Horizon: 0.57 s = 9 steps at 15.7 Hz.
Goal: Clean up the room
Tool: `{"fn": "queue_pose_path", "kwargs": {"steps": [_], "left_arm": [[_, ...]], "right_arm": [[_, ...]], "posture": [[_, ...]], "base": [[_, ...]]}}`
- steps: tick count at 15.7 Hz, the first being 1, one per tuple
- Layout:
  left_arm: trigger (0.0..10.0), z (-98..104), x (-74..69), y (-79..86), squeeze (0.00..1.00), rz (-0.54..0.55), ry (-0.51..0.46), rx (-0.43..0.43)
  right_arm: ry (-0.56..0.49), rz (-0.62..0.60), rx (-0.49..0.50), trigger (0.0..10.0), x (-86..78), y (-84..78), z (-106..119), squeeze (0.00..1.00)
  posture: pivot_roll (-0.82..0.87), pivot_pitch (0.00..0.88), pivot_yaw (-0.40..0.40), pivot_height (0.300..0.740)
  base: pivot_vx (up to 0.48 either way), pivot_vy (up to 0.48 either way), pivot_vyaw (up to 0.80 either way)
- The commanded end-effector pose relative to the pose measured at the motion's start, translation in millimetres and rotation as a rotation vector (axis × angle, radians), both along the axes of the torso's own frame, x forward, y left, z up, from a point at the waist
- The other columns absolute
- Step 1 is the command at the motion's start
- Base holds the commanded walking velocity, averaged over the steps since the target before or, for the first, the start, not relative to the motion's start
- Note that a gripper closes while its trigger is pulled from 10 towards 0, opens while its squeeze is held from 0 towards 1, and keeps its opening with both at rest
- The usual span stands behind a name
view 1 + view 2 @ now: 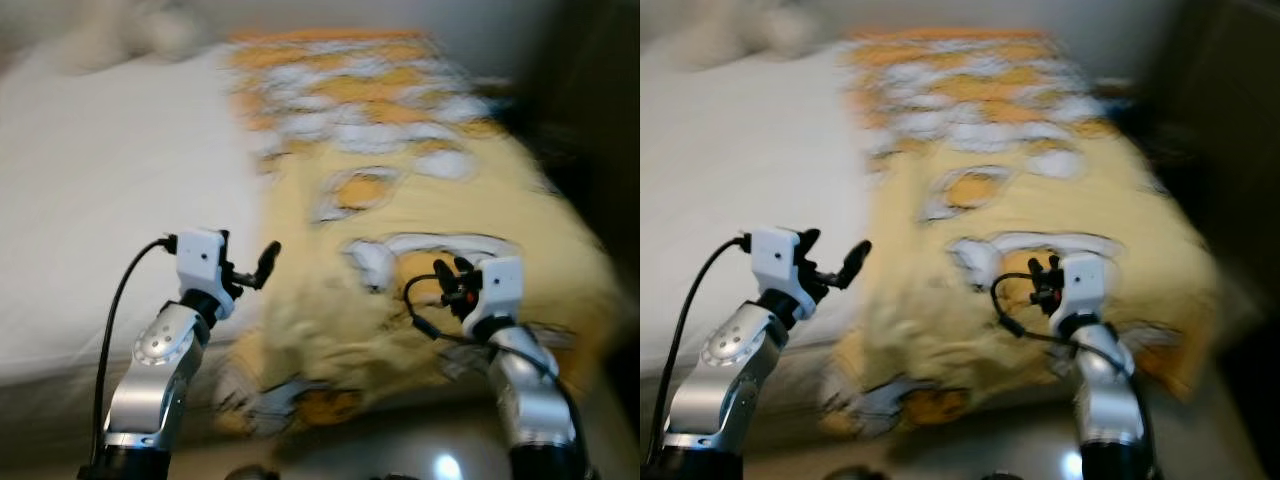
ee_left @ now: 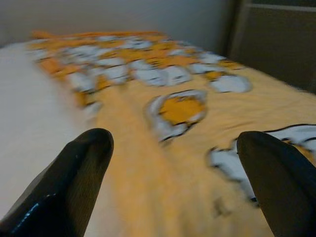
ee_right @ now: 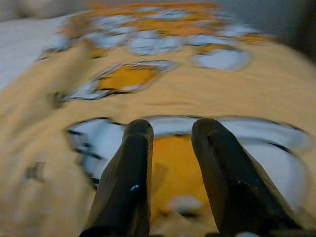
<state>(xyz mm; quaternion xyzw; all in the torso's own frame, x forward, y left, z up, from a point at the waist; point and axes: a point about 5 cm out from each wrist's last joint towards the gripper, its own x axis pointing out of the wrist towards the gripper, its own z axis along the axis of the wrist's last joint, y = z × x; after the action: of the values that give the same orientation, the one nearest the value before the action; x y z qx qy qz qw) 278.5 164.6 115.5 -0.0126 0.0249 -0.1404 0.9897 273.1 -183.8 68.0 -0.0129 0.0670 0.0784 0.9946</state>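
Facing a yellow blanket (image 1: 400,250) with fried-egg print, spread rumpled across the bed's (image 1: 110,200) right side, near edge bunched | left pincer (image 1: 252,268) wide apart above its left border | right pincer (image 3: 170,168) narrow, empty, over an egg print | tidying looks barely begun: blanket ungrasped, unstraightened.

Bed (image 1: 100,180) fills left and centre of the head views; blanket (image 1: 420,200) lies on its right half, running from upper centre to lower right. Plush toy at upper left. Left gripper (image 1: 252,265) lower left at the blanket's edge; right gripper (image 1: 448,275) lower right, over the blanket
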Motion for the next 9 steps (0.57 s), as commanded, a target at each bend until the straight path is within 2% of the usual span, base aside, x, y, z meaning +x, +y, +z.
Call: {"fn": "queue_pose_path", "kwargs": {"steps": [1, 5, 7, 9], "left_arm": [[10.0, 1, 0.6, 5.0, 0.0, 0.032, -0.011, 0.01], [10.0, 1, -3.9, 22.2, 0.0, 0.086, -0.012, 0.031], [10.0, 2, -3.4, 23.8, 0.0, 0.076, -0.014, 0.023], [10.0, 2, -1.6, 20.6, 0.0, 0.05, -0.013, 0.029]], "right_arm": [[0.001, 0.011, -0.047, 10.0, -0.2, 4.1, 3, 0.0], [0.041, 0.067, -0.044, 10.0, -5.4, 20.0, -1, 0.0], [0.047, 0.091, -0.055, 10.0, -9.6, 30.7, -2, 0.0], [0.044, 0.088, -0.061, 10.0, -11.7, 33.5, -2, 0.0]], "posture": [[-0.04, 0.0, 0.038, 0.74], [-0.02, 0.0, 0.028, 0.74], [-0.02, 0.0, 0.031, 0.74], [-0.03, 0.0, 0.043, 0.74]], "base": [[0.364, 0.0, 0.0], [0.361, 0.0, 0.0], [0.364, 0.0, 0.0], [0.362, 0.0, 0.0]]}}
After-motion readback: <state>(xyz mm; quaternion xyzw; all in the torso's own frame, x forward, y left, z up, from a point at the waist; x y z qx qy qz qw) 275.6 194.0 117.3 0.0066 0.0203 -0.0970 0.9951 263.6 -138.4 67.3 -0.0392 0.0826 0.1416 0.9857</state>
